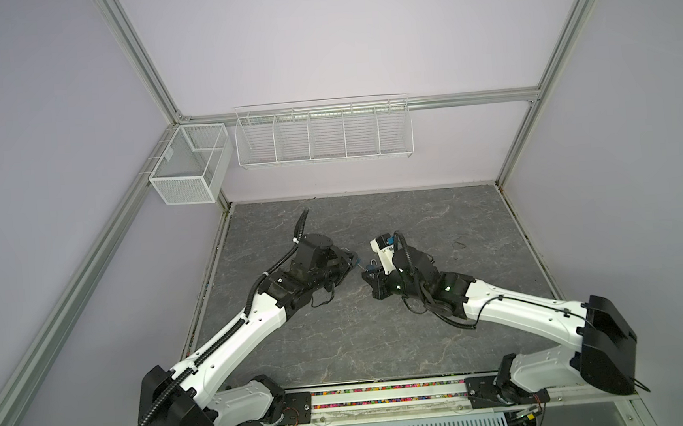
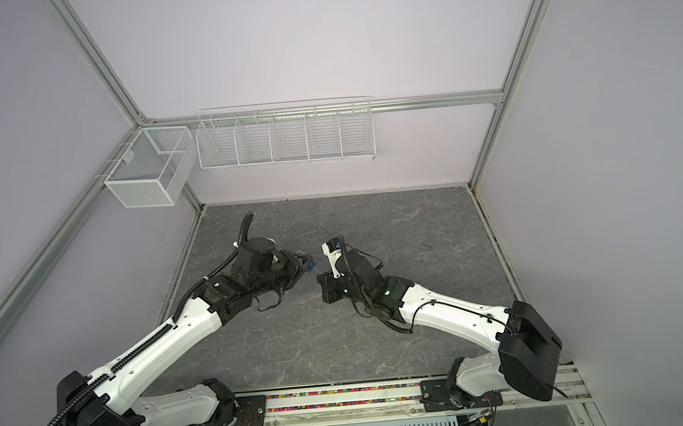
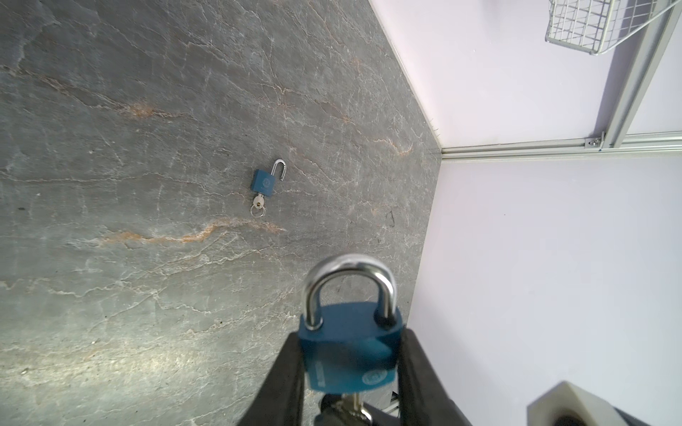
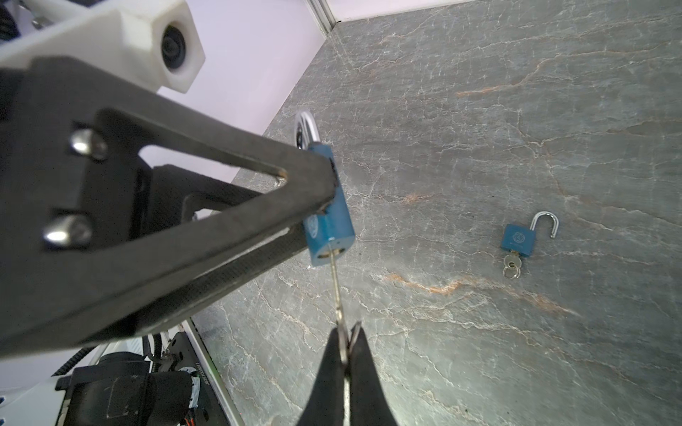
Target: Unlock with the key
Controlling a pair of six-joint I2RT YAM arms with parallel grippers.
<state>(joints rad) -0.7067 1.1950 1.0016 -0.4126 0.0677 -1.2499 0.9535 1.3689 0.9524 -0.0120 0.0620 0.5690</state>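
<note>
Walls [image 1: 319,38]: plain pale lilac panels, back and both sides.
Frame [image 1: 467,99]: aluminium posts and rails.
Table surface [image 1: 382,342]: dark grey, marble-veined.
Wire rack [image 1: 323,141]: white, five compartments, back wall.
Mesh basket [image 1: 189,171]: white, left rear corner.

2 arms, both reaching forward and inward.
Left arm [image 1: 233,341]: outstretched, wrist turned toward centre. Left gripper [image 1: 354,261]: partly closed, fingers [image 3: 291,372] clamped on the padlock [image 3: 350,354] sides.
Right arm [image 1: 515,313]: outstretched. Right gripper [image 4: 345,341]: pinched tight on the key [image 4: 336,284] head.
Grippers tip to tip, near, not touching.
</note>
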